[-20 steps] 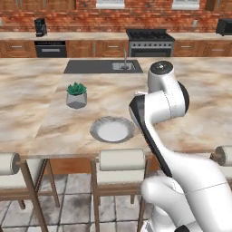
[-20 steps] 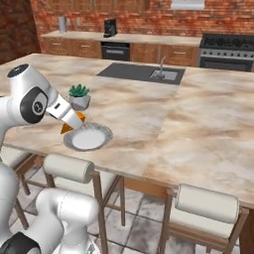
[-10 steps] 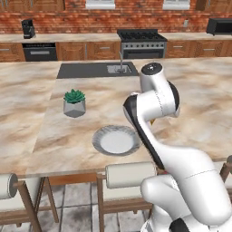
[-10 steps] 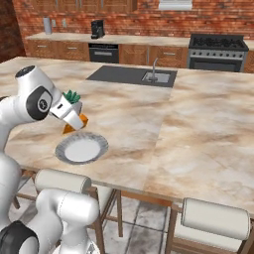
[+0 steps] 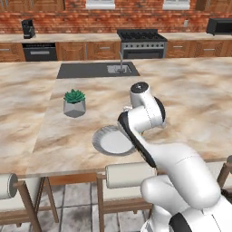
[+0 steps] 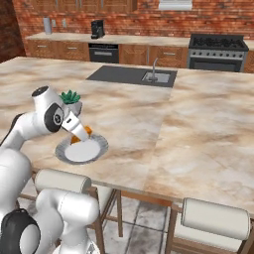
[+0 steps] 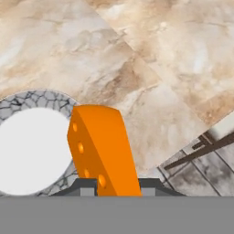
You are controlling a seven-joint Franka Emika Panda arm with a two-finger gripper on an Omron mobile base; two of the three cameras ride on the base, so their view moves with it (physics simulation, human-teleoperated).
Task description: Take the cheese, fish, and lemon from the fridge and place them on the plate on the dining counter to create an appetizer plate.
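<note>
Where the cheese (image 7: 101, 148) was carried above the plate's far side before, it is now held lower, over the plate (image 6: 97, 149) rim. An orange wedge, dotted with small holes, is seen clamped in the tool (image 6: 81, 135). A potted plant (image 5: 74, 102) stands nearby on the countertop (image 5: 190, 95).

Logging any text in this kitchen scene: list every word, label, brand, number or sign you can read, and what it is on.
None: no readable text in any view.
The cheese, held in the gripper by the plate, shows only holes, no label.
The plant pot, stove and coffee machine carry no legible marks; their controls are too small to read.
</note>
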